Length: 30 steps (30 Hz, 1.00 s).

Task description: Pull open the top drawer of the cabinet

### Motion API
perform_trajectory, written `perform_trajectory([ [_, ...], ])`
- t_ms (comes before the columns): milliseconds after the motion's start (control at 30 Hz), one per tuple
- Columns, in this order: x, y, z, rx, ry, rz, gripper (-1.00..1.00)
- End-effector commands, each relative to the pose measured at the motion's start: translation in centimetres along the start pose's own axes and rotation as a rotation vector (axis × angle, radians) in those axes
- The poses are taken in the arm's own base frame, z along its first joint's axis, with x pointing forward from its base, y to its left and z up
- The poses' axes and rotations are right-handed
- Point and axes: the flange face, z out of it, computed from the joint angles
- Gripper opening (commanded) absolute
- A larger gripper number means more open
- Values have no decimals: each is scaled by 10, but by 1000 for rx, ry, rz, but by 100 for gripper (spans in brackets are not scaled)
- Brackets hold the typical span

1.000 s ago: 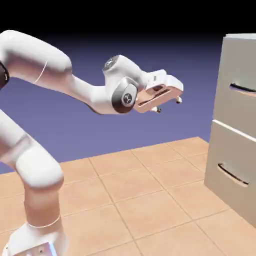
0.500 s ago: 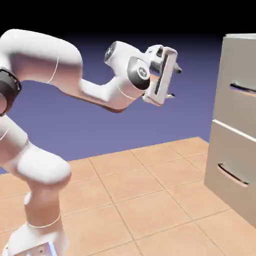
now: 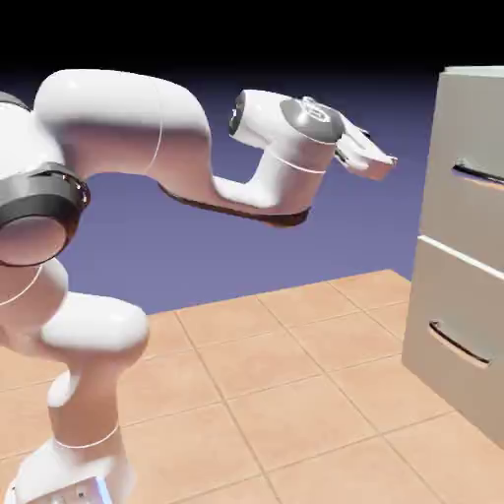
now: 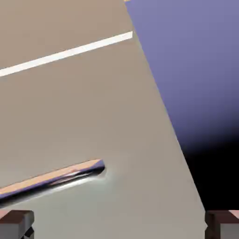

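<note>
The cabinet (image 3: pixel 461 258) stands tall and pale grey-beige at the exterior view's right. Its top drawer (image 3: pixel 474 202) is flush, with a thin dark curved handle (image 3: pixel 478 174). My gripper (image 3: pixel 382 159) hangs in the air to the left of that drawer, at about handle height, pointing at it and clear of the cabinet. In the hand view the drawer front (image 4: pixel 84 121) fills the left side. The handle (image 4: pixel 53 181) lies low on the left, slanted. Both grey fingertips (image 4: pixel 16 225) sit at the bottom corners, far apart, so my gripper (image 4: pixel 119 227) is open and holds nothing.
A lower drawer with its own dark handle (image 3: pixel 458 346) sits below the top one. A pale seam (image 4: pixel 65 53) crosses the hand view's upper left. Tan floor tiles (image 3: pixel 295 384) stretch between the robot base and the cabinet.
The wrist has turned over and the hand has swung rightward, from hanging slanted downward to pointing at the cabinet. The elbow has come down and the arm has reached closer to the top drawer.
</note>
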Motion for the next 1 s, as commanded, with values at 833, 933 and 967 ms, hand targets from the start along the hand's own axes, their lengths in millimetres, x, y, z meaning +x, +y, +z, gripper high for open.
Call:
perform_trajectory([
  [833, -37, -88, 124, 28, -267, -1663, 100],
  [933, -41, -84, 145, 28, -267, -1661, 100],
  [967, -42, -83, 152, 28, -267, -1662, 100],
])
